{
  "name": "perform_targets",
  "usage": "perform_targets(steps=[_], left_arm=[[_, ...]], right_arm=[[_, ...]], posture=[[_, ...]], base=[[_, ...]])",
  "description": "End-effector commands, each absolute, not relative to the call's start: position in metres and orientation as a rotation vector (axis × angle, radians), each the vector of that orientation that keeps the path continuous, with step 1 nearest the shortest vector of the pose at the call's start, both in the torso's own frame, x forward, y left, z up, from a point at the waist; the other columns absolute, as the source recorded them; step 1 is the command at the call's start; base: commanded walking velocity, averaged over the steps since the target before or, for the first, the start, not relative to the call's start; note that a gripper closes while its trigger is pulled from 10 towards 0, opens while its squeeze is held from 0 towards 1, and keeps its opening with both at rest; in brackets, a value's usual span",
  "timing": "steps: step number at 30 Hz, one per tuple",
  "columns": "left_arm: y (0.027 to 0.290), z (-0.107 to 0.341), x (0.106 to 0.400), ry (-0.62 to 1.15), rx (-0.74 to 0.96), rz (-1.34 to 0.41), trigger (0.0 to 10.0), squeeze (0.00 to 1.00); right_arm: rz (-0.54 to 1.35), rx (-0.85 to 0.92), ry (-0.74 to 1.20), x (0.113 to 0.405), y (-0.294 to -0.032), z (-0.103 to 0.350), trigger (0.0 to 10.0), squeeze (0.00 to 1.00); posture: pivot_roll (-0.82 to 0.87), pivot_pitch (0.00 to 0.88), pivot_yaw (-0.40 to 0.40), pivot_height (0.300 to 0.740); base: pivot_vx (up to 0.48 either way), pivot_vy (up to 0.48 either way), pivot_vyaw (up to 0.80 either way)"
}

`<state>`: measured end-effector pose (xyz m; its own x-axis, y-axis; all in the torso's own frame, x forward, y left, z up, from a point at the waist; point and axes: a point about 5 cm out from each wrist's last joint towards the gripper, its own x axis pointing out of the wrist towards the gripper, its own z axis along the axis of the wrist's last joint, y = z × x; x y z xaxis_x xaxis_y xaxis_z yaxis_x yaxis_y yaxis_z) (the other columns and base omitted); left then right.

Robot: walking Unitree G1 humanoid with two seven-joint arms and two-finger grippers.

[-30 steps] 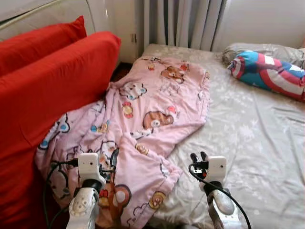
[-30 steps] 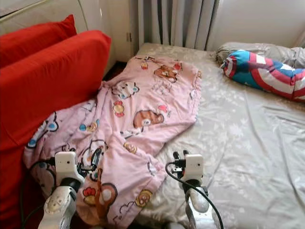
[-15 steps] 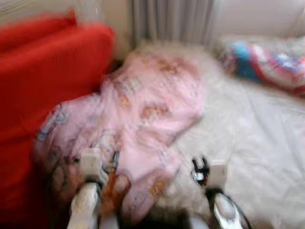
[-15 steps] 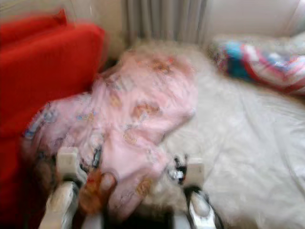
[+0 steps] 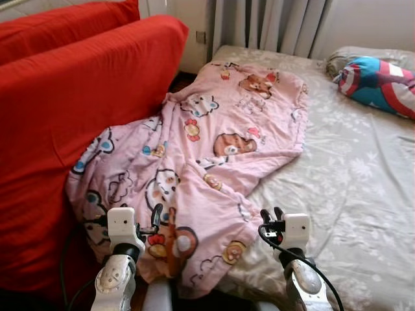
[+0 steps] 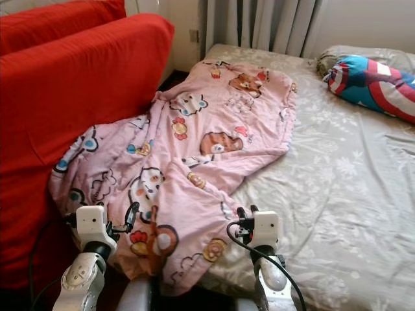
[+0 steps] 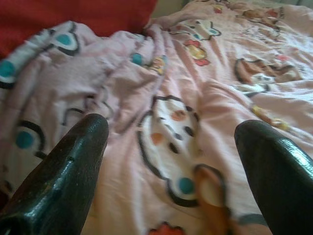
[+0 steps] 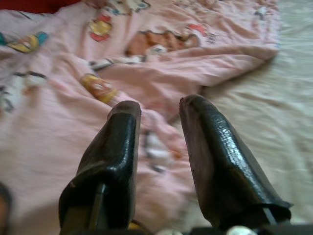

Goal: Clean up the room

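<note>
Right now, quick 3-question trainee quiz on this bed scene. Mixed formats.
1. True or false: the pink blanket lies flat and folded on the bed.
2. Which gripper has the wider finger gap? A) left gripper B) right gripper
3. Fill in: the blanket's left edge runs up against the red ____.

Key
1. False: it is crumpled and hangs over the near edge.
2. A
3. cushion
</note>
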<state>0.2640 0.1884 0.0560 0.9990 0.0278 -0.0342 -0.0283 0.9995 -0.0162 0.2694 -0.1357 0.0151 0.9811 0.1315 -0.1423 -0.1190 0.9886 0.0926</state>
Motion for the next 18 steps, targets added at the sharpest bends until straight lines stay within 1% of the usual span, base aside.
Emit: perform_targets(steps=[1,2,18], left_arm=[[0.1867,0.0537,0.2627,0.051,-0.021,0.022,10.0,0.0],[0.1867,0.0537,0.2628,0.051,-0.02,0.021,10.0,0.0],[0.1824,0.0548,0.2632,0.048,-0.012,-0.008,10.0,0.0]], right_arm=[[0.125,0.083,0.152,0.2683,-0.1368,0.0141,10.0,0.0],[0.125,0.083,0.153,0.2683,-0.1367,0.014,10.0,0.0],[0.107,0.082,0.164,0.2683,-0.1395,0.0125,10.0,0.0]], posture=[[-0.03,0.102,-0.017,0.646],[-0.03,0.103,-0.017,0.646],[-0.03,0.102,-0.017,0.646]], base=[[0.0,0.368,0.0],[0.0,0.274,0.0],[0.0,0.0,0.0]])
